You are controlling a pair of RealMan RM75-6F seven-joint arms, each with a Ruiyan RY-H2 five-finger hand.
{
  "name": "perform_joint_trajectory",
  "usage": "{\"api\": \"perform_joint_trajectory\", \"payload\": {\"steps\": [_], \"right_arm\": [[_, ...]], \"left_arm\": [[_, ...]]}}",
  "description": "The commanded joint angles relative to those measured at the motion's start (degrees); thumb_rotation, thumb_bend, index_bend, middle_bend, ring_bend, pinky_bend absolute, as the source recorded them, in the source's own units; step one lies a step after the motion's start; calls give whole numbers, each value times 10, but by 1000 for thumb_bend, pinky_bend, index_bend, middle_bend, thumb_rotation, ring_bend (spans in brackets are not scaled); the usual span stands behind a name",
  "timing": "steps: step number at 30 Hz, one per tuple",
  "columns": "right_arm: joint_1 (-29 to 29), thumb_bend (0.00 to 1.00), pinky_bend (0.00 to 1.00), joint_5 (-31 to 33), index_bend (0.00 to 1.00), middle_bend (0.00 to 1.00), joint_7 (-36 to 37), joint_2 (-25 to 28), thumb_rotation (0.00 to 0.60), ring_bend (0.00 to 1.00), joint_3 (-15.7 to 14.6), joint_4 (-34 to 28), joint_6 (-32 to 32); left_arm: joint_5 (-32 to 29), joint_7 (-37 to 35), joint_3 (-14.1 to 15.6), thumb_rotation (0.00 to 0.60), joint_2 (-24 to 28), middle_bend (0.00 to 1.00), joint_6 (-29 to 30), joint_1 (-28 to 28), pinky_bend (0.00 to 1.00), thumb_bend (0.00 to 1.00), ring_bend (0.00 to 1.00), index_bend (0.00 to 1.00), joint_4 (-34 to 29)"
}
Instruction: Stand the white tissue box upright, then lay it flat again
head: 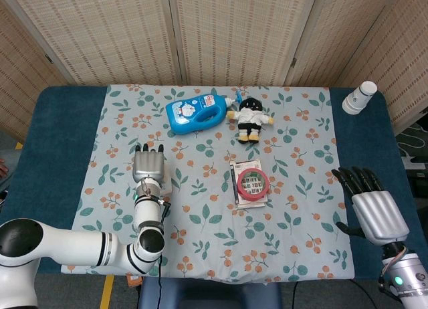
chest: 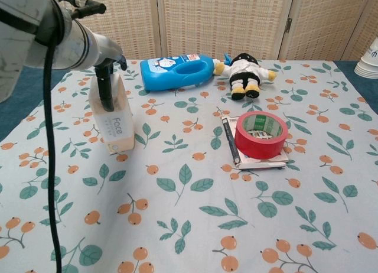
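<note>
The left hand (chest: 107, 66) grips the upright white tissue box (chest: 112, 122) from above. Well apart, the right hand (head: 369, 205) hovers with fingers spread, holding nothing.

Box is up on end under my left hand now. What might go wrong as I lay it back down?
The tissue box stands tall on a narrow base, and the left hand holds it only near the top, so it may topple rather than lower gently. The blue bottle lies close behind it; a fall that way might knock it. The head view hides the box under the hand.
</note>
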Motion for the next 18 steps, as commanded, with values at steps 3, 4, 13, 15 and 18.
{"api": "perform_joint_trajectory", "payload": {"steps": [3, 4, 13, 15, 18], "right_arm": [[1, 112, 28, 2, 72, 59, -1, -1, 600, 0, 0, 1, -1], [1, 111, 28, 2, 72, 59, -1, -1, 600, 0, 0, 1, -1], [1, 111, 28, 1, 72, 59, -1, -1, 600, 0, -1, -1, 0], [1, 112, 28, 1, 72, 59, -1, -1, 600, 0, -1, -1, 0], [2, 111, 29, 1, 72, 59, -2, -2, 600, 0, -1, 0, -2]], "left_arm": [[14, 2, 7, 600, -4, 368, 3, 5, 99, 246, 138, 223, 4], [19, 3, 9, 600, -4, 380, 4, 5, 100, 249, 148, 240, 3], [37, 2, 4, 600, 0, 464, 10, 12, 111, 254, 212, 341, -8], [45, -4, -1, 600, 4, 479, 11, 14, 115, 256, 223, 357, -16], [67, -31, -12, 600, 12, 501, 10, 23, 123, 257, 240, 377, -35]]}}
